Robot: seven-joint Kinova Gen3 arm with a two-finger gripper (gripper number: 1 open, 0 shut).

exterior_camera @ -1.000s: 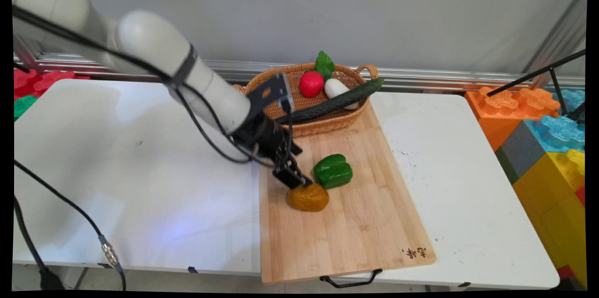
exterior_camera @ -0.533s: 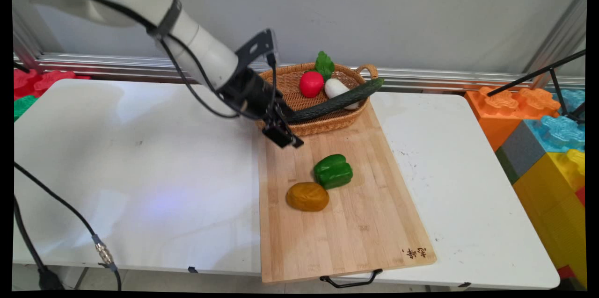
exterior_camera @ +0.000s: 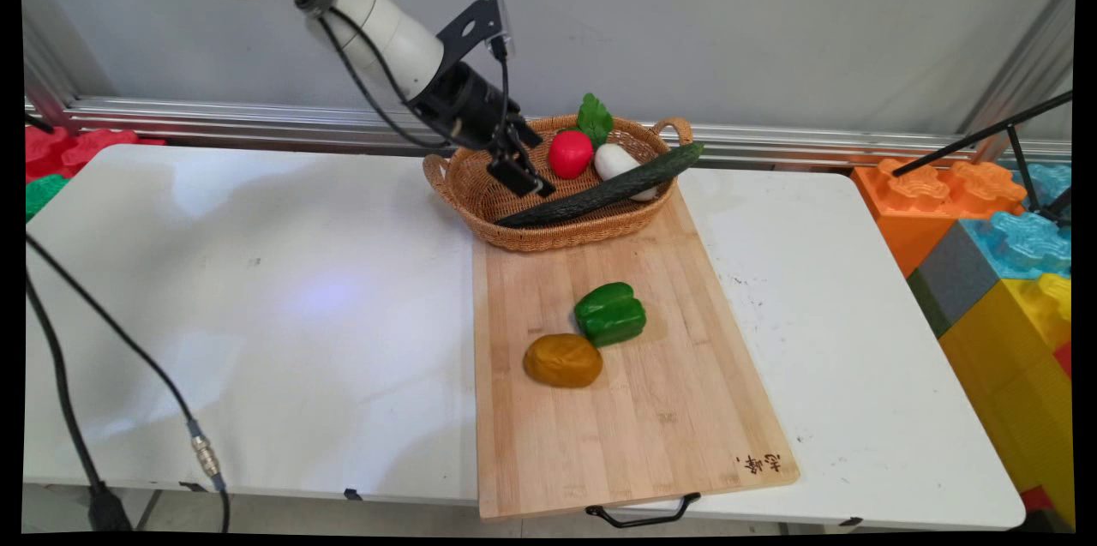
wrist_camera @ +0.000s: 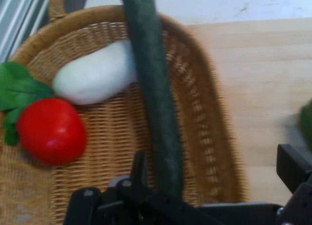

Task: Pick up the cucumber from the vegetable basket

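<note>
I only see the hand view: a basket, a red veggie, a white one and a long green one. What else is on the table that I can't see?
Observer: A brown potato lies on a wooden cutting board, on the near side of the basket.
Operator: Is anything next to it?
Observer: Yes, a green pepper lies close beside it on the board, on the side towards the basket.
Operator: And where is my claw?
Observer: The claw hangs in the air over the basket, open and holding nothing.
</note>
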